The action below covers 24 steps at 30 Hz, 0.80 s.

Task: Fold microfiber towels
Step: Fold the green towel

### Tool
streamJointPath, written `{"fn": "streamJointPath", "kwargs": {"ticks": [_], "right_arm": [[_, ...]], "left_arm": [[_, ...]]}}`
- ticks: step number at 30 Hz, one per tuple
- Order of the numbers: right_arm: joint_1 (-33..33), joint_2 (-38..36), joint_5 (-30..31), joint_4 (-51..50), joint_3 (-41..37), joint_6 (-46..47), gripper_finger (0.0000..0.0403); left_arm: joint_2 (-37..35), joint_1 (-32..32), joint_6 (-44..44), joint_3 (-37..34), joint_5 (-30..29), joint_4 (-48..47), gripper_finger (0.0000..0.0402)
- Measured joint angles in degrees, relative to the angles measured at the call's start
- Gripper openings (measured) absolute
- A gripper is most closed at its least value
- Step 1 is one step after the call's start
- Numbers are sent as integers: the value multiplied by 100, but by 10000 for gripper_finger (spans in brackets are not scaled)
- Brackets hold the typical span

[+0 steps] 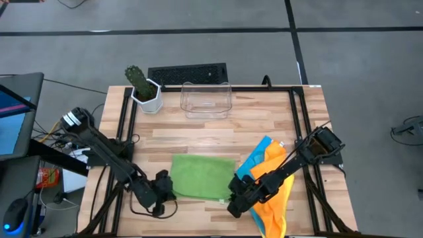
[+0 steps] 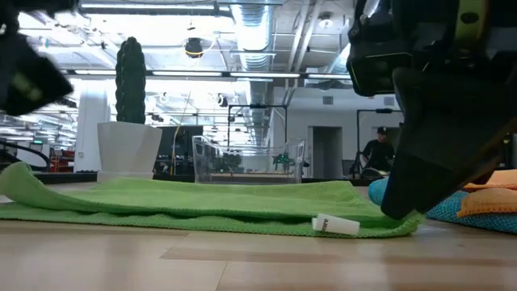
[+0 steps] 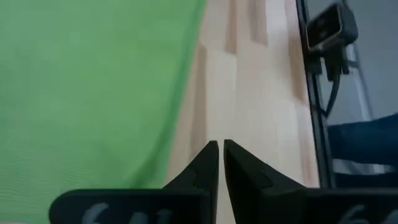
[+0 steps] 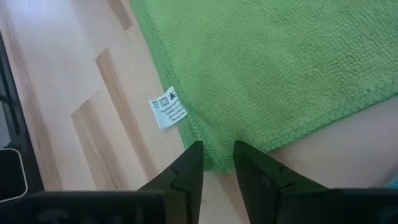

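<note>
Both grippers were down at the green towel, which lay flat on the desk.
Left gripper had its fingers clenched on nothing beside 1 edge; right gripper fingers sat released, straddling the towel's corner near its white tag.

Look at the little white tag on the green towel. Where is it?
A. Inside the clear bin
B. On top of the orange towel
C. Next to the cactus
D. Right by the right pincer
D: the white tag sticks out from the green towel edge just ahead of the right pincer.
</note>
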Motion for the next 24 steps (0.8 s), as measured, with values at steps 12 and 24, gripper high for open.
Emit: {"fn": "streamJointPath", "kwargs": {"ticks": [12, 24], "right_arm": [[-2, 2, 4, 53, -9, -27, 117], [-12, 7, 35, 85, -11, -28, 117]], "left_arm": [[-109, 110, -203, -561, -844, -200, 15], [500, -302, -551, -571, -463, -49, 15]]}}
